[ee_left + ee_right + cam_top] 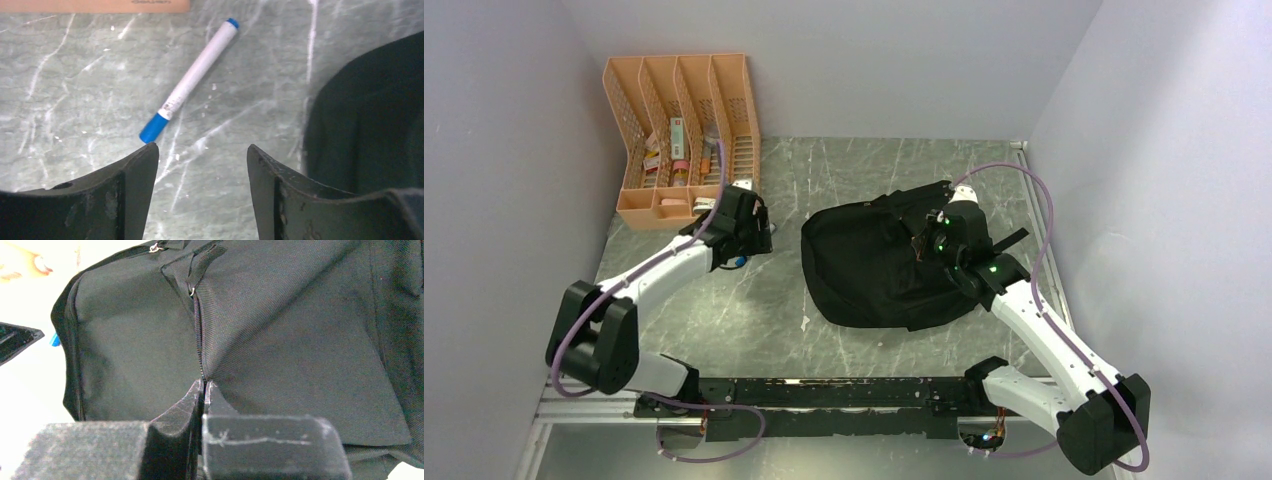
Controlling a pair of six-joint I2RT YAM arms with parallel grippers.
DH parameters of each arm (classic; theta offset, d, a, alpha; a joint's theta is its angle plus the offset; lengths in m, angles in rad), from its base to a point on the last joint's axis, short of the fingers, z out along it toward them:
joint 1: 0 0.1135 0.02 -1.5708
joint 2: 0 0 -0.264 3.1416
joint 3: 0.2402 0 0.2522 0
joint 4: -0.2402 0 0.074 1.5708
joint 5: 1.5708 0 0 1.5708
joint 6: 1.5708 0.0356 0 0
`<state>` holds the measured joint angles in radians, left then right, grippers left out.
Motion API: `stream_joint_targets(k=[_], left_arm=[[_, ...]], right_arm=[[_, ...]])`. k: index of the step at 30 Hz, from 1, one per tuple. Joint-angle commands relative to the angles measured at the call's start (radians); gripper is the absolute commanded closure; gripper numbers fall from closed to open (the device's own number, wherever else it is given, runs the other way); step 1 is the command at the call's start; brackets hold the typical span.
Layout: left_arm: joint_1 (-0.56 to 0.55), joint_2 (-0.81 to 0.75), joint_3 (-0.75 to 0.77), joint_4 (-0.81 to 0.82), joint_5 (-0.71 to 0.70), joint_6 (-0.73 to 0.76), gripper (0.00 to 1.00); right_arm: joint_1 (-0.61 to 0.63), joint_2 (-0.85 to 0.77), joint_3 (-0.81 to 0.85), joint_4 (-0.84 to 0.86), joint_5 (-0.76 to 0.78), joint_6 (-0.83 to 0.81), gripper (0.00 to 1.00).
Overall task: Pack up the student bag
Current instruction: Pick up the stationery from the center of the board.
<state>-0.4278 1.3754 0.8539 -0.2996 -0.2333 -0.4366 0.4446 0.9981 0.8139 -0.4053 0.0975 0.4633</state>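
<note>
The student bag [874, 265] is a large black backpack lying right of the table's middle. My right gripper [927, 240] is on its top right and is shut on the bag's fabric at the zipper line [198, 335]; the fingertips [204, 385] pinch the seam and lift it into a ridge. My left gripper [757, 235] is open and empty, just left of the bag. In the left wrist view its jaws [202, 150] hang over bare table, with a white marker with blue cap [192, 82] lying just beyond them and the bag's edge [370, 125] at the right.
An orange mesh desk organiser [684, 130] with several small items stands at the back left, close behind the left gripper; its base shows in the left wrist view [95, 5]. Grey walls enclose the marbled table [844, 170] on three sides.
</note>
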Motion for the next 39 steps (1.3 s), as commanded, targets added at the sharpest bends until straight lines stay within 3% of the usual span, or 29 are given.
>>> stream_joint_targets(k=[1,12,28,39], left_arm=[[0.042,0.072,0.106,-0.100,-0.008,0.099,0.29],[0.084,0.288,0.305,-0.200,0.081,0.285,0.27],[0.116,0.479,0.367,-0.239,0.139,0.355,0.34],[0.118,0.519,0.387,-0.255,0.189,0.361,0.55]], right_arm=[[0.003,-0.004,0.010,-0.003,0.013,-0.021,1.00],[0.004,0.016,0.011,0.017,0.004,-0.037,1.00],[0.002,0.020,0.000,0.030,-0.008,-0.030,1.00],[0.004,0.010,-0.015,0.028,-0.003,-0.024,1.00]])
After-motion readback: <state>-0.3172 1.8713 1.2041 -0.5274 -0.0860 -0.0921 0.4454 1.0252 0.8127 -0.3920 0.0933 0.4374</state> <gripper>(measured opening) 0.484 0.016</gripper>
